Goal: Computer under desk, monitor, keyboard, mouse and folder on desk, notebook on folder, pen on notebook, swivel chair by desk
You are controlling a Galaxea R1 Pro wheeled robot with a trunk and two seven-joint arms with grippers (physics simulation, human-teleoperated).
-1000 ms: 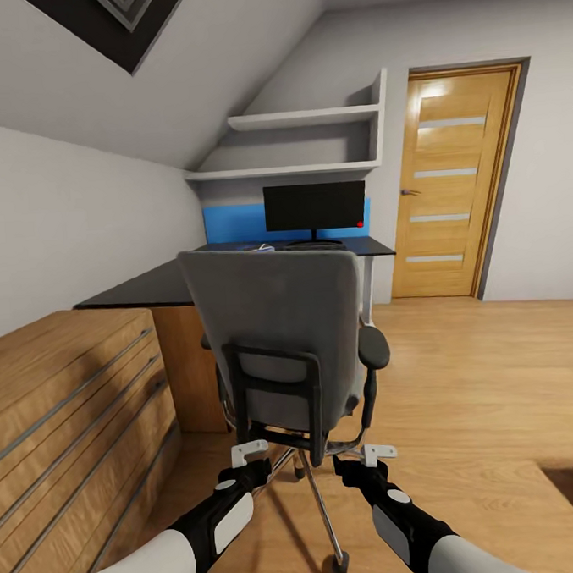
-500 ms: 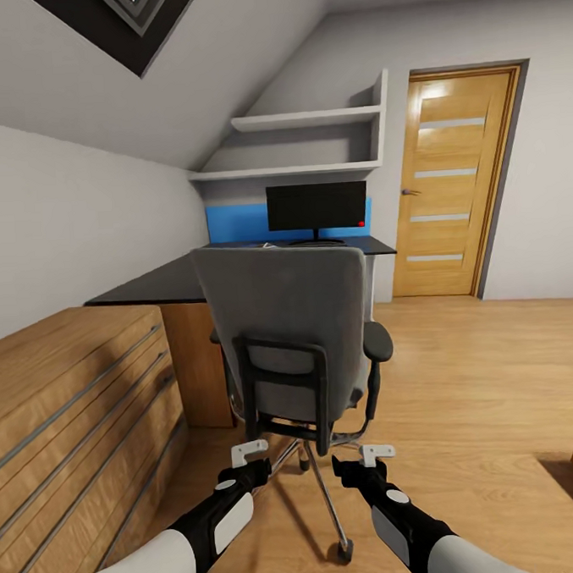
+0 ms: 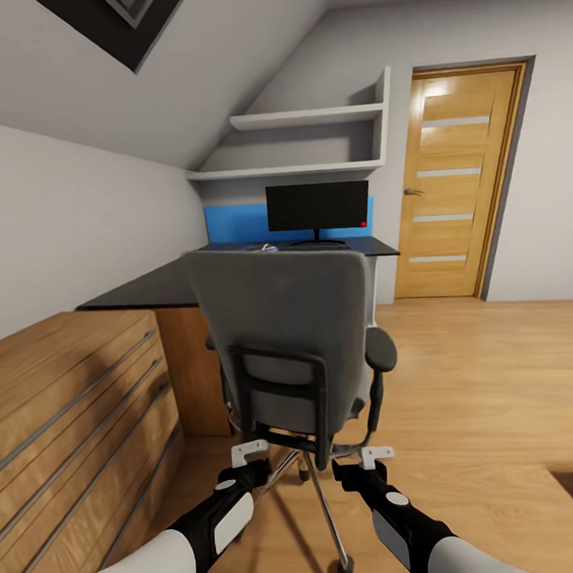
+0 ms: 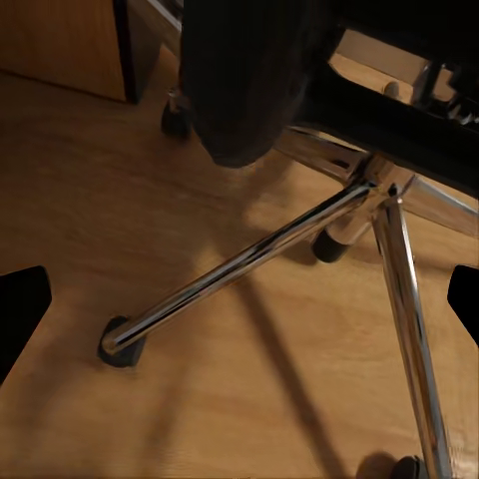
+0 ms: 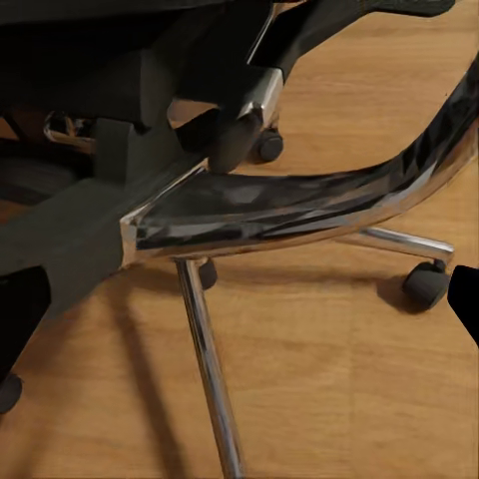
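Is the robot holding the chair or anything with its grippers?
No, nothing is held. The left gripper and right gripper are open, hanging low behind the swivel chair, just above its chrome base.

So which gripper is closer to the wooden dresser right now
Left. The left gripper hangs low behind the swivel chair, on the side toward the wooden dresser; the right gripper sits farther across, just above the chair's base.

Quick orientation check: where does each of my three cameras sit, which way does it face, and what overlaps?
Head: high, facing forward and down at swivel chair, desk, monitor; both forearms show.
Left wrist: low by left pincer, facing chrome base; dark fingertips at edges.
Right wrist: low by right pincer, facing chair underside.
Shared: all views show the chair.
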